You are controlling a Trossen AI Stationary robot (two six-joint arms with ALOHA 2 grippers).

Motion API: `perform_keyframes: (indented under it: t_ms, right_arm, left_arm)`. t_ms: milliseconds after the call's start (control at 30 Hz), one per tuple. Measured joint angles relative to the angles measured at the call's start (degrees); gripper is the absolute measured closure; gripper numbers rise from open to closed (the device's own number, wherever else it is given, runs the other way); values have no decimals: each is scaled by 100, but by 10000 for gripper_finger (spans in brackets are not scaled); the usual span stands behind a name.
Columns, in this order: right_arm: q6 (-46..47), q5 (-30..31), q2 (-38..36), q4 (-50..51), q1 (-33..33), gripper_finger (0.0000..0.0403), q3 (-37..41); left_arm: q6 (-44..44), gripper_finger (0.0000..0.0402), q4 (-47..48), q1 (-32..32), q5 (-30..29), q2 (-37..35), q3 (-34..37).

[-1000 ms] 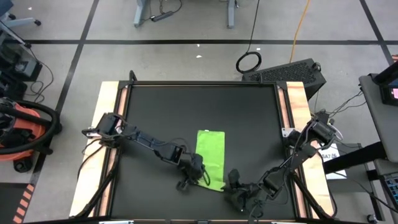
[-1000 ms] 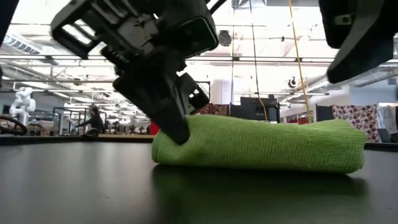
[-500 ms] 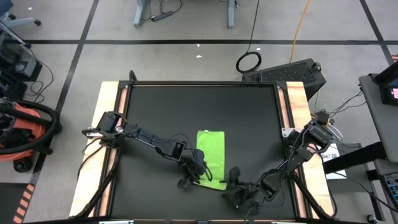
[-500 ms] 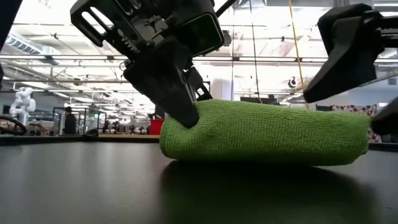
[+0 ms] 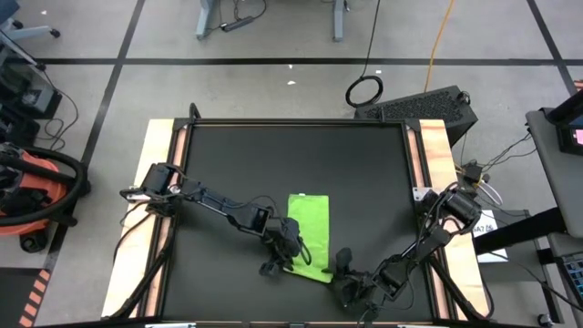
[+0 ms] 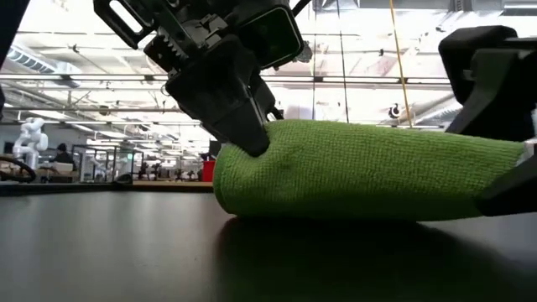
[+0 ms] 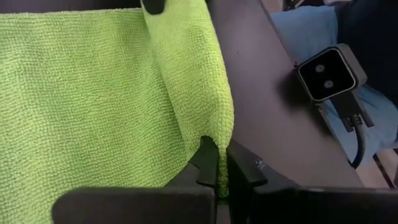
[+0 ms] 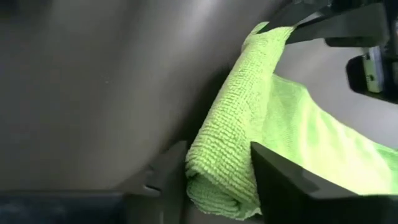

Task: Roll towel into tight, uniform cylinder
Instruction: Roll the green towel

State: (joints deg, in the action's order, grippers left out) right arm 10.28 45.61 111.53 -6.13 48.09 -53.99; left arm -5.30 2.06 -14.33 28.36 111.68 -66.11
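Towel (image 5: 308,235) lies on the black mat of the worktop (image 5: 228,155), near its front edge, with the front part rolled into a thick tube and the rest lying flat behind it toward the far side. We see the left hand (image 5: 282,258) at the roll's left end; in its wrist view its 2 fingers (image 7: 206,163) are pressed together on a pinch of the towel (image 7: 93,93) at the rolled edge, and in the low view that hand (image 6: 243,138) bites the top of the roll's end. The right hand (image 5: 344,273) sits at the roll's other end, just beside it. In the right wrist view its 2 fingers (image 8: 163,174) stand on either side of the roll's end (image 8: 227,158), set around it, but we cannot tell whether they squeeze the cloth. In the low view the towel (image 6: 361,172) rests on the mat as a fat green cylinder, with the right arm's dark body at its far end.
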Motion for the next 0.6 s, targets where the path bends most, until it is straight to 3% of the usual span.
perform_keyframes:
  t_ms: [400, 500, 600]
  right_arm:
    - [107, 336, 65, 31, -22, 365, -21]
    - [105, -28, 65, 15, -124, 393, -21]
    - [221, -799, 59, -139, -316, 392, -21]
  left_arm:
    - [-95, 391, -8, -86, 42, 0, 0]
    - [-151, 391, 2, -161, 40, 0, 0]
    - [-153, 391, 57, -269, 17, 0, 0]
